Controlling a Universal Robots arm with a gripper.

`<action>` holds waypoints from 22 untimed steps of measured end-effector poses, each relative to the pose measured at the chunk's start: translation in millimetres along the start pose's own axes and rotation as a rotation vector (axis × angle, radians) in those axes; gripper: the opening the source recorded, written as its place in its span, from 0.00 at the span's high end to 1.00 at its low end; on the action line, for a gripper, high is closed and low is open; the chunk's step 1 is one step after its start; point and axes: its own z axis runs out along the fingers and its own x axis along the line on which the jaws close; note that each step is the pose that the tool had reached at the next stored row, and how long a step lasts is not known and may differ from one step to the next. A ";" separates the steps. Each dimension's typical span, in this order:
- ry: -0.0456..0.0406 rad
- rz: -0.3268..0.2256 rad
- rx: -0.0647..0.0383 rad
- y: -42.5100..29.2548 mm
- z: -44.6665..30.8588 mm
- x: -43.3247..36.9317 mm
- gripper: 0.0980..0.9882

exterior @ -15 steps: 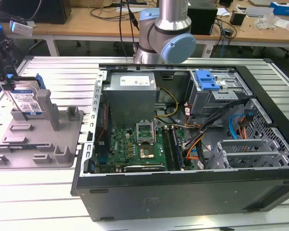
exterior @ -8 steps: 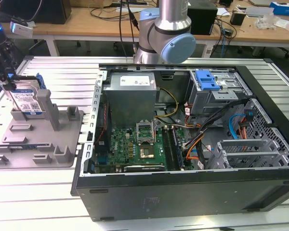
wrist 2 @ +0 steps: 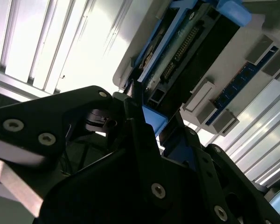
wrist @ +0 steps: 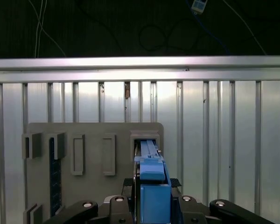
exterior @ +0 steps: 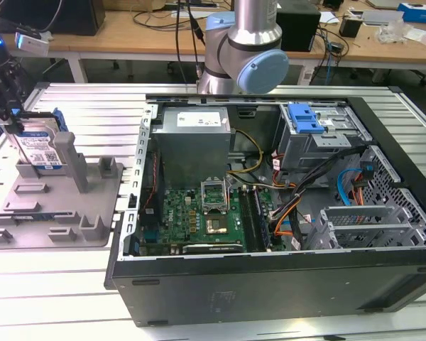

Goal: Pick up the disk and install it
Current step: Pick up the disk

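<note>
Clamping gripper (wrist: 151,198) on upright flat silver disk (exterior: 41,148), blue plastic frame (wrist: 151,175).

Arm (exterior: 250,21) in the exterior view: brushed silver tube, pale grey rounded joint housings, one joint closed by a round light-blue cap (exterior: 264,69). Gripper (wrist 2: 151,116) in the second wrist view: matte black, flat angular link plates, silver socket screws (wrist 2: 158,190) at the pivots, a grey metal bracket (wrist 2: 7,170) behind.
</note>
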 end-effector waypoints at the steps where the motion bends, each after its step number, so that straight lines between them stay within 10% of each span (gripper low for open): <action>1: 0.0000 0.000 0.000 0.0 0.1 0.1 0.67; 22: 0.0001 0.000 0.000 0.1 1.9 2.6 0.70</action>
